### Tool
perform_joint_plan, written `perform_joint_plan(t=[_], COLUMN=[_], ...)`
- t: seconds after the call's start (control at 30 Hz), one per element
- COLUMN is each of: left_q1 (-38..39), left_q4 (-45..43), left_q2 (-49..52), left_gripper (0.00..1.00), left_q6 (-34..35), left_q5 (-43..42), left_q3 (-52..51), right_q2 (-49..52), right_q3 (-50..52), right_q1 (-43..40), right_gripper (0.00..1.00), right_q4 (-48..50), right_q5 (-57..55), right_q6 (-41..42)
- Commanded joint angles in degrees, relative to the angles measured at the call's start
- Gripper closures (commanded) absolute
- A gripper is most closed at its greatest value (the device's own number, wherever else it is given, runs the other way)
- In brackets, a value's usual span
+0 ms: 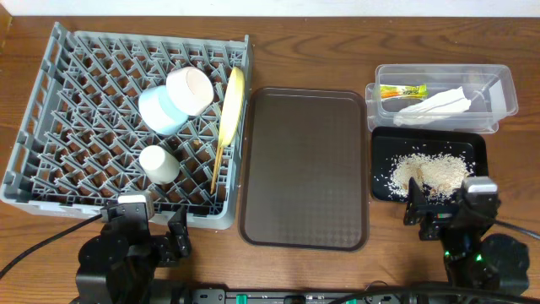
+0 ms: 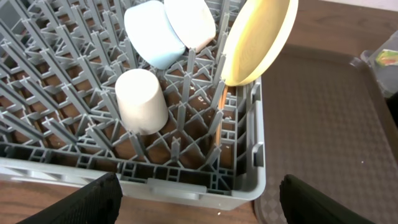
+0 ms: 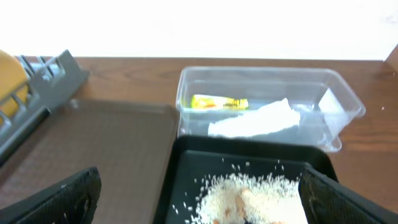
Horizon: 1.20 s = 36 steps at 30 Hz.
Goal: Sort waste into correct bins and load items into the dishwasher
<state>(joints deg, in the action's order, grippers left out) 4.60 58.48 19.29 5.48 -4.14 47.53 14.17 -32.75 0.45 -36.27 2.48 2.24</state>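
Two sets: left fingers, right fingers wide apart, empty | yellow plate on edge in grey rack

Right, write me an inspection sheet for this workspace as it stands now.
Surface: brown wooden table.
Job's things: grey dish rack holds light blue bowl, white bowl, small white cup, yellow plate on edge, chopsticks; clear tub holds sachet wrapper and napkin; black tray holds rice scraps.
Clutter: brown serving tray, nothing on it.
Grippers: left gripper open before the rack; right gripper open over the black tray's near edge; both hold nothing.
Cables: black cables beside each arm base.
Surroundings: pale wall behind the table; nothing else seen.
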Motion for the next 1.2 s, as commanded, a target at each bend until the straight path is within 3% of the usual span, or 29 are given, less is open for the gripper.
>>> perform_joint_plan(t=[0.0, 0.17, 0.27, 0.47, 0.57, 1.17], left_q1=[-0.20, -0.20, -0.20, -0.20, -0.20, -0.20], left_q4=[-0.02, -0.02, -0.04, -0.02, -0.02, -0.02], left_q2=[-0.26, -0.26, -0.26, -0.26, -0.26, -0.26], left_gripper=[0.16, 0.16, 0.16, 0.15, 0.16, 0.15], left_q6=[-0.94, -0.94, -0.94, -0.94, -0.92, -0.94], left_q5=[-0.13, -0.13, -0.13, -0.13, -0.13, -0.13], left_q3=[-0.28, -0.28, -0.28, -0.28, -0.28, -0.28], right_q2=[-7.17, -14.08, -13.90, -13.90, -13.90, -13.53], right_q3=[10.49, 23.47, 32.33, 32.44, 32.44, 32.44], right_q1=[-1.73, -1.77, -1.95, -2.10, -2.10, -2.08], right_gripper=[0.01, 0.01, 0.01, 0.01, 0.01, 0.01], right_q4=[8.96, 25.40, 40.15, 38.56, 31.69, 32.28], right_q5=[0.57, 0.83, 1.73, 1.42, 1.66, 1.62], right_q6=[-3.13, -4.07, -4.04, -7.30, -7.39, -7.06])
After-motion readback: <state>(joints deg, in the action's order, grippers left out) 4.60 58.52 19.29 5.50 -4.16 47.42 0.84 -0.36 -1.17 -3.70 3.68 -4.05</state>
